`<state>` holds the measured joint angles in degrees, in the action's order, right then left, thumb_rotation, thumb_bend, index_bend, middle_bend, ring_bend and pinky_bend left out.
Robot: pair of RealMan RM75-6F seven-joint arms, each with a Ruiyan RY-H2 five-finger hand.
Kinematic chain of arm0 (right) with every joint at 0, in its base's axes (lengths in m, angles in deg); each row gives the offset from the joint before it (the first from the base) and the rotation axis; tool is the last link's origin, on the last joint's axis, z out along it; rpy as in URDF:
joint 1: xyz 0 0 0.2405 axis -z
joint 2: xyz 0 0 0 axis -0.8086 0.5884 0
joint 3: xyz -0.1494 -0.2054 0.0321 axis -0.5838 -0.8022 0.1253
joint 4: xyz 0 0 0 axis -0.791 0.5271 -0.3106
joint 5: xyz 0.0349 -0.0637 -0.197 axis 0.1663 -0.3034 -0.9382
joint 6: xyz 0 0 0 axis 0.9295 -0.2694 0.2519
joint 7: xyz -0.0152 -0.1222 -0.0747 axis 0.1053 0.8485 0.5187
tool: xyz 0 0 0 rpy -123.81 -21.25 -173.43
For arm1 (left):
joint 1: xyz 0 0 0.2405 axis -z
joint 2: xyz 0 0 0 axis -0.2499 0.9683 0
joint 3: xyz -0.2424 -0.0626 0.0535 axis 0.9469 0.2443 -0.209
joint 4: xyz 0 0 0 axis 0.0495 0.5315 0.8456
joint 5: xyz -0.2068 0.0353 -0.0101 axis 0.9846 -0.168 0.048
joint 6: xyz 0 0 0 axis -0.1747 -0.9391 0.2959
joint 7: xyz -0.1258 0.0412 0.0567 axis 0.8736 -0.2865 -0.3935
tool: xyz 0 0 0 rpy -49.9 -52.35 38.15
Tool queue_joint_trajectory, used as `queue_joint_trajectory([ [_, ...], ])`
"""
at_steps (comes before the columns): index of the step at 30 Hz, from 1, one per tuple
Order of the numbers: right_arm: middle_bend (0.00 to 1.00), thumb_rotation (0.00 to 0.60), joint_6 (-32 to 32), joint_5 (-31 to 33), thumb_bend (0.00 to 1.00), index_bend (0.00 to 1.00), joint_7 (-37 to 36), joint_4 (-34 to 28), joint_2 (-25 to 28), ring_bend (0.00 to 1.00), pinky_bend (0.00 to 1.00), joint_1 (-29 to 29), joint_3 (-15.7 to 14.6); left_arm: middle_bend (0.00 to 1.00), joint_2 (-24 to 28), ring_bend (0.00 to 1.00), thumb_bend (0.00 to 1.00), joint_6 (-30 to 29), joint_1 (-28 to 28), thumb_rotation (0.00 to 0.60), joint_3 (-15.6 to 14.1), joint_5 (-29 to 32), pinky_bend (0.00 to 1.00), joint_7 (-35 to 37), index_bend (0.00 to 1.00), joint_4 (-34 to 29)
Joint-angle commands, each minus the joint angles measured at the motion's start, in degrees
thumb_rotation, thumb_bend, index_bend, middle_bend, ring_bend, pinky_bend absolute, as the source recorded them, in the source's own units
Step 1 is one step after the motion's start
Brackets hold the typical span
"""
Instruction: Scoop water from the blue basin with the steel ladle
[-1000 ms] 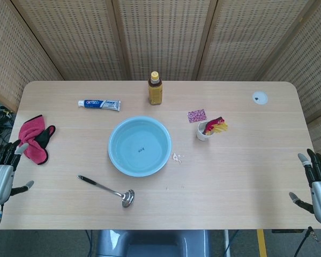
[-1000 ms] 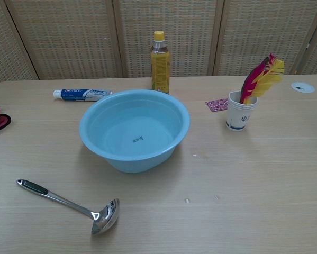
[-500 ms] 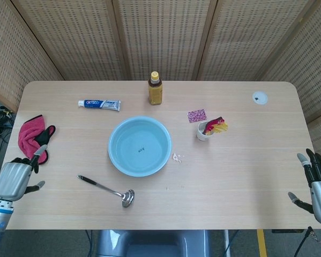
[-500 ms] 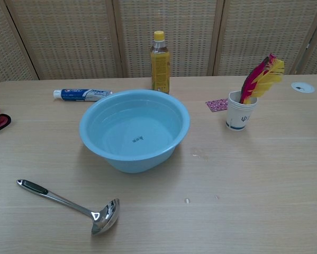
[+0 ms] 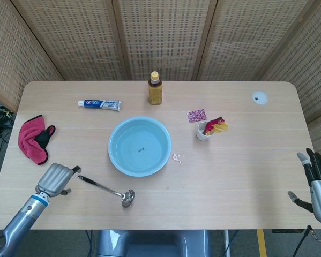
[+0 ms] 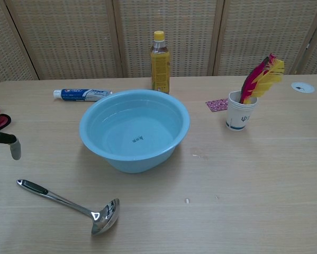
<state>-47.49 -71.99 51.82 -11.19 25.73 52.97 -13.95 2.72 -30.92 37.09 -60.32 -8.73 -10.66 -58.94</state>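
Note:
The blue basin holds water and stands mid-table. In front of it lies the steel ladle, bowl to the right and black-tipped handle pointing left. My left hand hovers just left of the handle's end, holding nothing; in the chest view only its fingertips show at the left edge. My right hand stays off the table's right front corner, fingers spread and empty.
A pink and black cloth lies at the left edge. Behind the basin are a toothpaste tube and a yellow bottle. A paper cup with feathers and a small pink card sit to the right.
My left hand has swung in from the table's left edge toward the ladle's handle and now shows in the chest view. The right hand and the ladle have not moved.

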Motion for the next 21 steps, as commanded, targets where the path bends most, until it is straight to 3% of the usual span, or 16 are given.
queue_joint_trajectory([
  [1,0.0,0.6,-0.1,0.0,0.0,0.0,-0.1,0.0,0.1,0.0,0.0,0.1,0.0,0.97,-3.0,0.92,0.19,1.2,1.6,0.6,0.0,-0.8,1.0,0.5,0.44,3.5],
  [9,0.0,0.6,0.1,0.3,0.0,0.0,-0.8,0.1,0.2,0.0,0.0,0.0,0.2,0.97,-8.3,0.92,0.27,3.1,3.9,0.6,-0.8,-2.3,1.0,1.9,0.48,9.3],
  [21,0.0,0.6,0.5,0.7,0.0,0.0,-1.6,0.4,0.3,0.0,0.0,-0.2,0.2,0.97,-12.0,0.92,0.35,4.6,4.9,0.6,-1.1,0.1,1.0,-0.4,0.47,11.2],
])
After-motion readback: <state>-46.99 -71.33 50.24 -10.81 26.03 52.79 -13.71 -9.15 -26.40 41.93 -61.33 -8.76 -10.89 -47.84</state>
